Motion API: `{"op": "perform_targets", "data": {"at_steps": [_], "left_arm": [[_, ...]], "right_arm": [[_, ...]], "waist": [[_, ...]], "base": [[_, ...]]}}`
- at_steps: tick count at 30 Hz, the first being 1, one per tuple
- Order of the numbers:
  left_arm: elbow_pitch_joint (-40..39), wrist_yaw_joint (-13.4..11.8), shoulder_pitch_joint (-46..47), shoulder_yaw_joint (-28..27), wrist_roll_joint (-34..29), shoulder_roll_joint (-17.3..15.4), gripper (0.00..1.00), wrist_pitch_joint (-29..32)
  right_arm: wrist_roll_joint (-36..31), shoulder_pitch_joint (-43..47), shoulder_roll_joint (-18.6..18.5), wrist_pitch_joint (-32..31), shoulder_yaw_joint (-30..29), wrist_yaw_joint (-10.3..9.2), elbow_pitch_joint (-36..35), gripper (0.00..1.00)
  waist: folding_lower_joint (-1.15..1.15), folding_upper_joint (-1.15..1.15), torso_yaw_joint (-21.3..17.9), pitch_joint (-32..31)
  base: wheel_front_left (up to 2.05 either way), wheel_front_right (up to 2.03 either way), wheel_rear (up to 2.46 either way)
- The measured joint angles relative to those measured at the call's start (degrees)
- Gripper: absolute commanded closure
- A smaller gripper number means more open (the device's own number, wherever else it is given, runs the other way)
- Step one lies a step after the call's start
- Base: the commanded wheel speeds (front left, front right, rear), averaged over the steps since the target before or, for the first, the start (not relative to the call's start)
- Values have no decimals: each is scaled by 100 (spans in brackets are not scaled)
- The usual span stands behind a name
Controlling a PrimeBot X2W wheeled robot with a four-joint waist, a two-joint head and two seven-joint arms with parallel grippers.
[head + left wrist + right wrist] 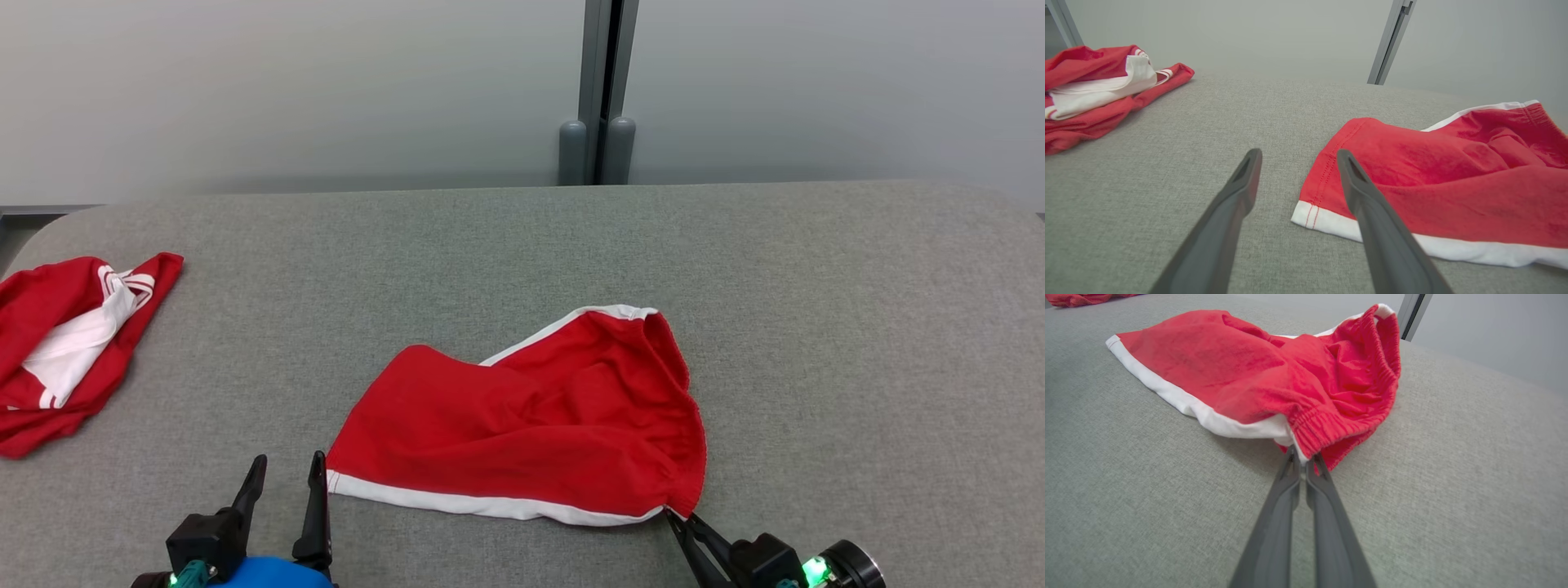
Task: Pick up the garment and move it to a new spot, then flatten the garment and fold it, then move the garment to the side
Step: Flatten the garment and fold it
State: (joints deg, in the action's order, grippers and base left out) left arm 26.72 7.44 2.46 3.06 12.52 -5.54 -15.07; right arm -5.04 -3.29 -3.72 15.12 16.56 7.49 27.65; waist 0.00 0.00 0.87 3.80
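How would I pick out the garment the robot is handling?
On the wide grey fabric-covered table, look near the middle, close to the robot: the red cloth shorts with a white hem band lie there. Unlike the crumpled red and white garment at the far left, they are spread fairly flat, and the right pincer is shut on their elastic waistband corner.

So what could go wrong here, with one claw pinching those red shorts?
1. The right gripper is shut on just a small waistband corner of the shorts; the cloth might slip out when pulled.
2. The left gripper is open at the hem corner, gripping nothing; a one-sided lift could bunch the shorts, which lie wrinkled.
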Motion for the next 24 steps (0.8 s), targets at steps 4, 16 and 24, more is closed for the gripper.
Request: {"op": "perform_targets", "data": {"at_steps": [4,16,24], "left_arm": [[11,0,-2,83,2,-11,0,1],[411,0,-51,659,419,-104,0,1],[754,0,131,1116,970,-326,0,0]], "right_arm": [[-49,1,-8,0,-67,0,-23,100],[-366,8,-42,1,-580,0,-168,100],[-489,-20,-3,0,-656,0,-263,100]], "waist": [[0,0,-29,4],[-1,0,-264,122],[0,0,-386,311]], "base": [[0,0,0],[0,0,0],[0,0,0]]}}
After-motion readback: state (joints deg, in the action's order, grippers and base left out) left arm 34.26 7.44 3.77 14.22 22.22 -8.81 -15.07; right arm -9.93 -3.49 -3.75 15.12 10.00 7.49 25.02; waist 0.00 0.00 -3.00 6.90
